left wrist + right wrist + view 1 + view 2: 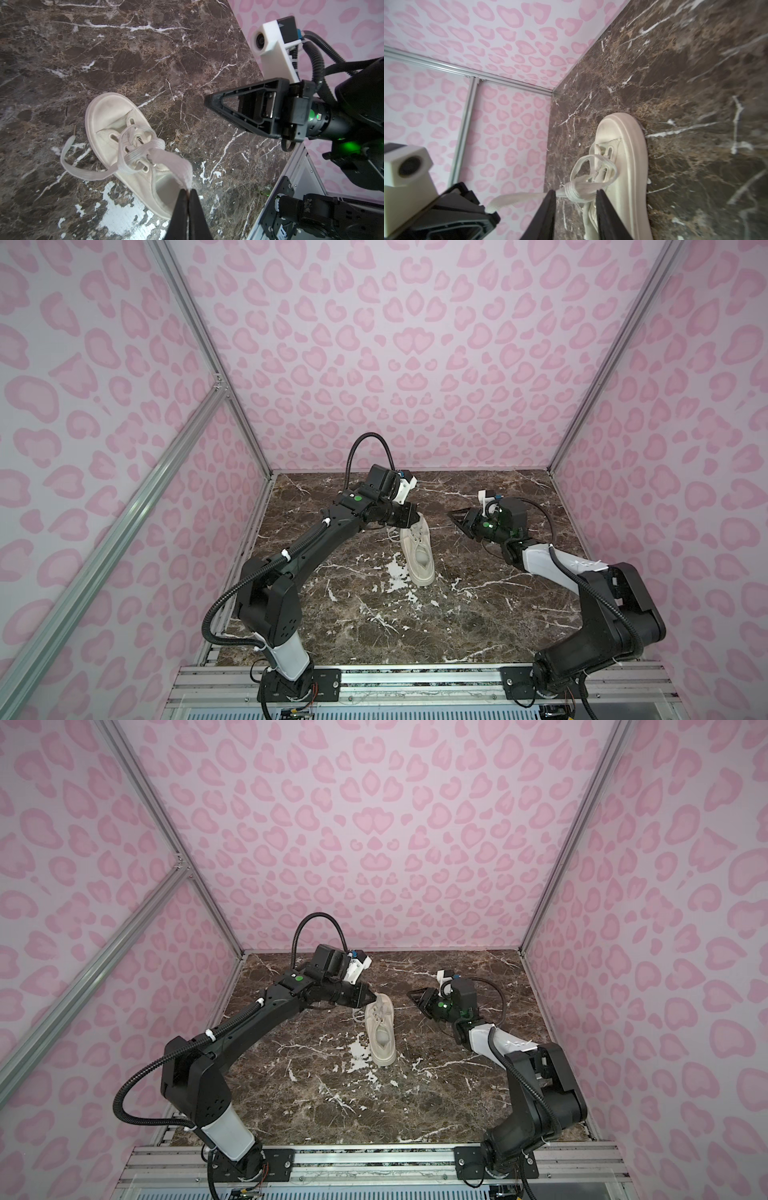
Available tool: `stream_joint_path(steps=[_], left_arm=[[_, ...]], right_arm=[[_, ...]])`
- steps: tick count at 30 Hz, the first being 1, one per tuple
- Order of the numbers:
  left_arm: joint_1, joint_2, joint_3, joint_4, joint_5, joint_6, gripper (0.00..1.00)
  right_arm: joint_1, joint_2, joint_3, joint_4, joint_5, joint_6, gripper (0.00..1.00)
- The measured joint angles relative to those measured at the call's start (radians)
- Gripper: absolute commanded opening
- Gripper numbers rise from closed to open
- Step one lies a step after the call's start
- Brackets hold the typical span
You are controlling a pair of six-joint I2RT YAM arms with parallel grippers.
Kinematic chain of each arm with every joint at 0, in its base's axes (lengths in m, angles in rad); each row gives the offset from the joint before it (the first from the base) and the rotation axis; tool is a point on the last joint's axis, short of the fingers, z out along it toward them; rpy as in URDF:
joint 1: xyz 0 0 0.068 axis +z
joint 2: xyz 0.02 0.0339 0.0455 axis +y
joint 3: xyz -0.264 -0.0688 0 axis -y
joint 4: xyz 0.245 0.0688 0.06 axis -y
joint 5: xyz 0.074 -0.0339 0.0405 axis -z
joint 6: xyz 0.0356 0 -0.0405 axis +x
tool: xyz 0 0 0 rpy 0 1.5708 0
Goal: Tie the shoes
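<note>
The left claw (188, 193) is clamping one lace (170, 159) taut above the sneaker (419, 558), which is lying on the tabletop (374, 635) just beneath it. The right claw (576, 193), jaws apart and empty, is hovering close beside the sneaker. The laces appear crossed once; no bow is formed yet.

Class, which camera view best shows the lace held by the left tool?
The left wrist view: the lace runs close-up from the sneaker into the shut left tool. The right wrist view shows it sideways; in both top views it is too small.
</note>
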Motion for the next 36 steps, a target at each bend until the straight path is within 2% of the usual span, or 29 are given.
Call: stream_joint_path(steps=[7, 12, 15, 22, 32, 33, 36], left_arm=[[0.002, 0.061, 0.119, -0.024, 0.026, -0.018, 0.03], [0.003, 0.086, 0.154, -0.028, 0.041, -0.026, 0.03], [0.003, 0.087, 0.158, -0.025, 0.051, -0.04, 0.03], [0.003, 0.087, 0.172, -0.019, 0.071, -0.064, 0.03], [0.006, 0.087, 0.172, -0.02, 0.076, -0.071, 0.03], [0.006, 0.087, 0.172, -0.02, 0.076, -0.071, 0.04], [0.013, 0.084, 0.165, -0.018, 0.076, -0.07, 0.15]], right_arm=[[0.087, -0.034, 0.096, -0.264, 0.065, -0.377, 0.41], [0.164, -0.076, 0.082, -0.296, 0.111, -0.584, 0.47], [0.196, -0.075, 0.086, -0.288, 0.118, -0.665, 0.5], [0.2, 0.012, 0.154, -0.234, 0.094, -0.735, 0.49], [0.202, 0.129, 0.243, -0.202, 0.076, -0.718, 0.17], [0.202, 0.131, 0.245, -0.203, 0.078, -0.718, 0.16], [0.202, 0.132, 0.246, -0.201, 0.081, -0.703, 0.13]])
